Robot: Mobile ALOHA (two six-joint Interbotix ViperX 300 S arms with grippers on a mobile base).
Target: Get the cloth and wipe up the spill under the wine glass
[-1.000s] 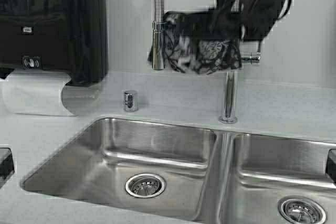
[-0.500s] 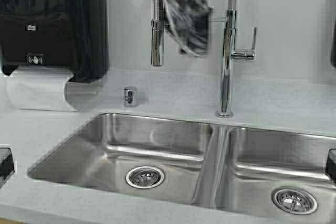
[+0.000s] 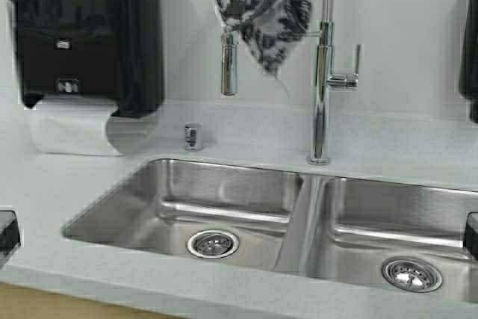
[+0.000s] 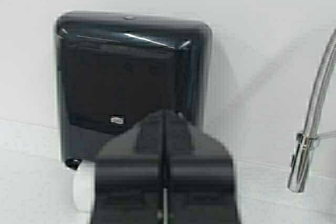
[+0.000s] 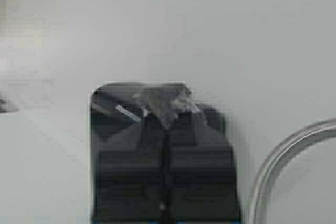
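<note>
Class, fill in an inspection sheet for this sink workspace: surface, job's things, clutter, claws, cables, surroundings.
Surface: pale counter around a steel double sink.
Job's things: cloth hanging in the air beside the faucet; wine glass and spill not in view.
Clutter: small chrome cap on the counter.
Claws: left claw shut, empty; right claw shut on the cloth.
Cables: nothing seen.
Surroundings: black paper towel dispenser on the wall.

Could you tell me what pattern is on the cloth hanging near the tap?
The cloth is dark with a white-grey floral pattern, clearest in the high view.
</note>
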